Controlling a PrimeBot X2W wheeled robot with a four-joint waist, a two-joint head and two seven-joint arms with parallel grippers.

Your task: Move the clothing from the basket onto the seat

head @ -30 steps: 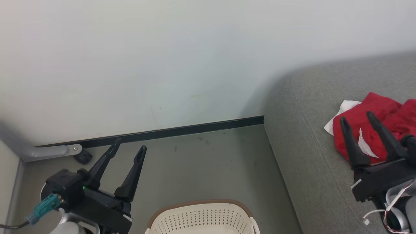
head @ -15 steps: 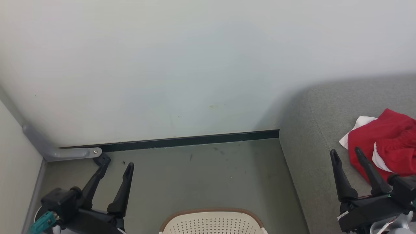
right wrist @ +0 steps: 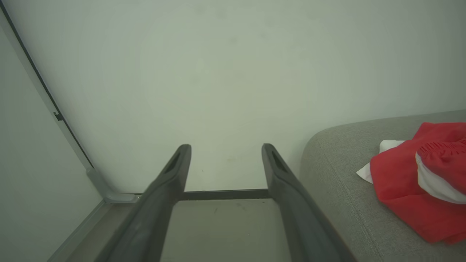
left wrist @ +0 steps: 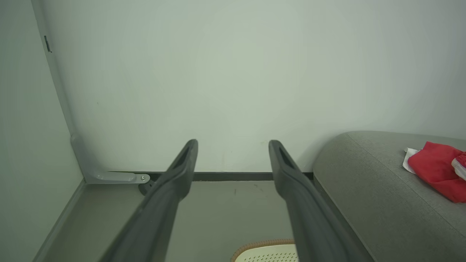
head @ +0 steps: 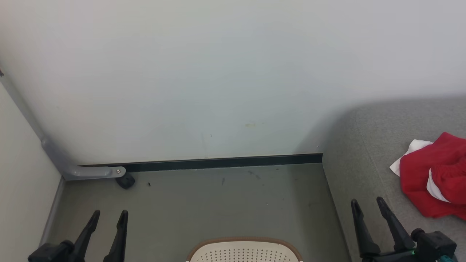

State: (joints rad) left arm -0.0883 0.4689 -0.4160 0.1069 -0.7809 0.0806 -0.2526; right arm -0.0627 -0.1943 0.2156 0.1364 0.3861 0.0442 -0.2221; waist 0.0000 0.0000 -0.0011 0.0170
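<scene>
Seat (head: 364, 145): grey woven cloth, matt, coarse grain, stitched seam. Clothing (head: 422, 182): soft red cloth, white trim, crumpled, matt. Basket (head: 244, 253): cream plastic, smooth, perforated; brown rim. Floor (head: 218, 211): grey-green, smooth, matt, few scuffs. Wall (head: 218, 72): pale, smooth, matt. Bracket (head: 94, 171) far left: grey metal, satin.

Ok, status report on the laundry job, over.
Left gripper open, empty, above floor. Right gripper open, empty, by seat edge. Red clothing lying on seat; basket, inside hidden. Nothing seen in the way.
</scene>
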